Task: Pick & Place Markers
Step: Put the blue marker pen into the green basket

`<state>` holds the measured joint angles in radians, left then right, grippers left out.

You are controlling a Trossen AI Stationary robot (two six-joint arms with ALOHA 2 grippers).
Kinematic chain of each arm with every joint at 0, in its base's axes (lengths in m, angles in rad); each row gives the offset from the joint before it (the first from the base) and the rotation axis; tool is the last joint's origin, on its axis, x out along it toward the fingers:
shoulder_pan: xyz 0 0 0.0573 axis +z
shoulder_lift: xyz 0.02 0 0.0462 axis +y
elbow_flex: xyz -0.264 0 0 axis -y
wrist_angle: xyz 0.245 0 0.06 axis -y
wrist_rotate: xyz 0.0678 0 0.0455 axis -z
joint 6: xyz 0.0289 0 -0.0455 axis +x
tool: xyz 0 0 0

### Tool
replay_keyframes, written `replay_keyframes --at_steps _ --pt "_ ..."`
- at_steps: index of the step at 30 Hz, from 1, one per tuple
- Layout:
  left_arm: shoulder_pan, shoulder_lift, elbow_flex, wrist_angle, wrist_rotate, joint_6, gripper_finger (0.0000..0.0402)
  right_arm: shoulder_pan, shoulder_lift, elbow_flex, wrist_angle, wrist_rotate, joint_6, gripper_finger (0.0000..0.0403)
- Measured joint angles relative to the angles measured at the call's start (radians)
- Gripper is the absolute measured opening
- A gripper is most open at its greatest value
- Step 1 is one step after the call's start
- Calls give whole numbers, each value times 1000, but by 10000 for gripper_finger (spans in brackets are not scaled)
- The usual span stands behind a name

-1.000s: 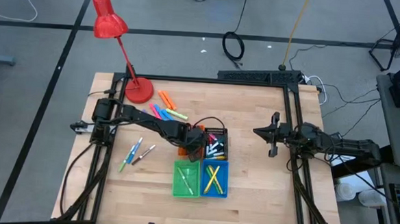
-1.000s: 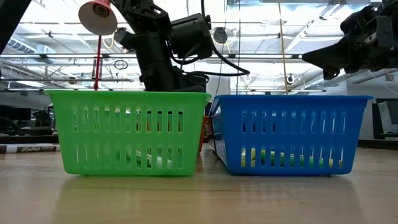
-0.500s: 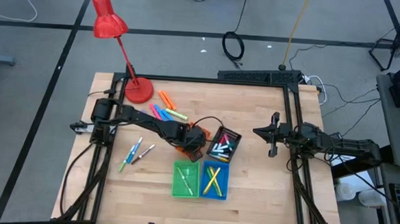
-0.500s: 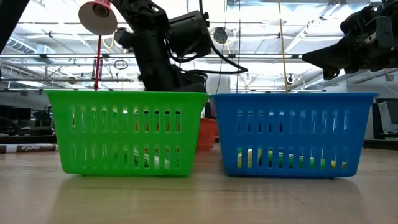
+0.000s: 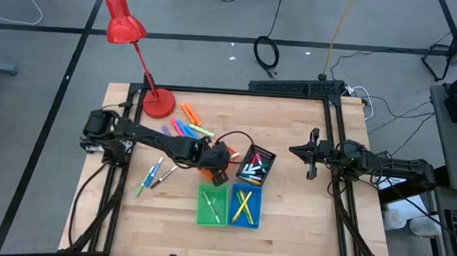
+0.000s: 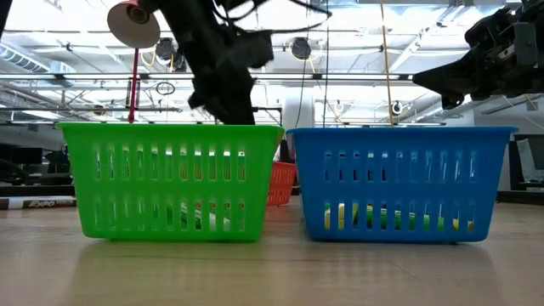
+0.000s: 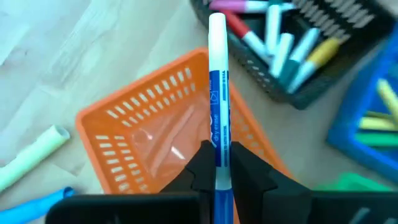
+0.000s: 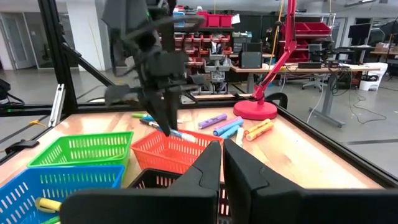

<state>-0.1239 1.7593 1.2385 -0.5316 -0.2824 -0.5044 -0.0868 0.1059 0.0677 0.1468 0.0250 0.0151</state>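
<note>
At the near edge of the wooden table, a green bin and a blue bin stand side by side, just touching. The green one holds a marker; the blue one holds yellow markers.

Just behind them sit an orange bin and a black bin filled with mixed markers. The left gripper hangs over the orange bin, its fingers clamped on a blue-and-white marker that juts out past them above the bin's mesh.

Left of the bins, a few loose markers lie on the wood. Farther back, more loose markers in orange, pink, blue and green lie near the base of a red desk lamp.

On the right side of the table, the right gripper waits above the wood, well apart from the bins, its fingers pressed together with nothing between them.
</note>
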Motion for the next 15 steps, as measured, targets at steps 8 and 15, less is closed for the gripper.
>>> replay_keyframes --at_steps 8,15 --pt "-137 -94 2 -5 1 13 29 0 0 0 0 0 0 8" --pt "-320 -83 2 -17 3 6 29 0 0 0 0 0 0 8"
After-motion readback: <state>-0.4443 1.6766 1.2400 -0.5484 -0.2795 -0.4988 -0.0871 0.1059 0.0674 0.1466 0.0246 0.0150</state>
